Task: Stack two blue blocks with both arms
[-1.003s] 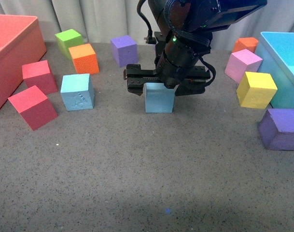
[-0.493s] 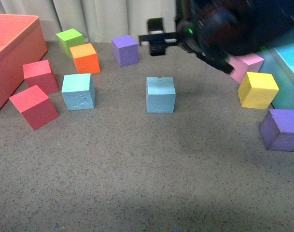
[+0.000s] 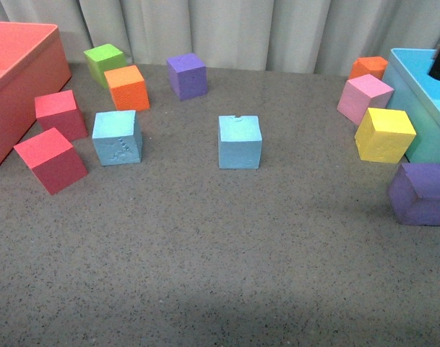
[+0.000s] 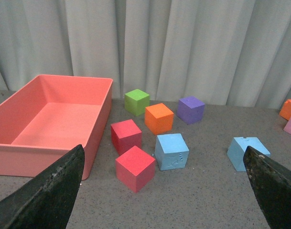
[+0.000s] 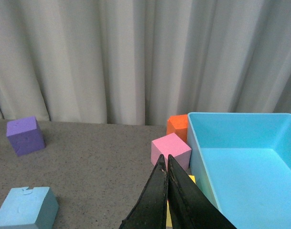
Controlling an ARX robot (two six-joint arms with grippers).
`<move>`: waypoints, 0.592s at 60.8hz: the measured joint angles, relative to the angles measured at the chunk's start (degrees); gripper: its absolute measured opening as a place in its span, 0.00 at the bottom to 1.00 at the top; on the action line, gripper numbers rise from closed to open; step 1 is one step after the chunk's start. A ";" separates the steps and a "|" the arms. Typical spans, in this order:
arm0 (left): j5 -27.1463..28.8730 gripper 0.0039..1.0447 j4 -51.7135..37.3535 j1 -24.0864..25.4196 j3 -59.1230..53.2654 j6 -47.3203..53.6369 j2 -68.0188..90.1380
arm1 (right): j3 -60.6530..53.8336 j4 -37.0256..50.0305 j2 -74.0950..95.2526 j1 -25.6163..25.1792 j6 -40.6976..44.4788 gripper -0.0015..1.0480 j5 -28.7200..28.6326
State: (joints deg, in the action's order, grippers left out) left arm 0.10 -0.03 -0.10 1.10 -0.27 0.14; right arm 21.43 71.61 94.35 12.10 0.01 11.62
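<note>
Near the red bin (image 4: 21,155) sat one blue block (image 4: 171,151) — the other blue block (image 4: 237,155) lay farther from it, well apart.

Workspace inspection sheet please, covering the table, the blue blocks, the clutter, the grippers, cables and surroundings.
Surface: grey speckled table.
Job's things: embossed blue block and plain blue block, both on the table, apart, not stacked.
Clutter: far red cube, near red cube, green cube, left orange cube, right orange cube, far purple cube, near purple cube, pink cube, yellow cube, red bin, turquoise bin.
Grippers: left gripper, jaws wide apart, empty; right gripper, jaws closed together, empty.
Cables: nothing seen.
Surroundings: grey curtain behind the table.
</note>
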 joint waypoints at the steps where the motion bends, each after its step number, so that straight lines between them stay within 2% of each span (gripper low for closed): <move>1: 0.00 0.94 0.00 0.00 0.00 0.00 0.00 | -0.44 -0.24 -0.70 -0.15 0.02 0.01 -0.20; 5: 0.00 0.94 0.00 0.00 0.00 0.00 0.00 | -2.84 -3.72 -6.01 -1.29 0.02 0.01 -1.49; 25: -0.07 0.94 0.00 0.00 0.00 0.00 0.00 | -12.76 -9.27 -22.23 -5.73 0.00 0.01 -5.42; 36: -0.04 0.94 0.00 0.00 0.00 0.00 0.00 | -16.72 -15.21 -32.09 -7.96 0.00 0.01 -7.72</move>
State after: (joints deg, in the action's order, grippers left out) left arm 0.05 -0.03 -0.10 1.10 -0.27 0.14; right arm 4.71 56.40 62.26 4.14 0.01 3.90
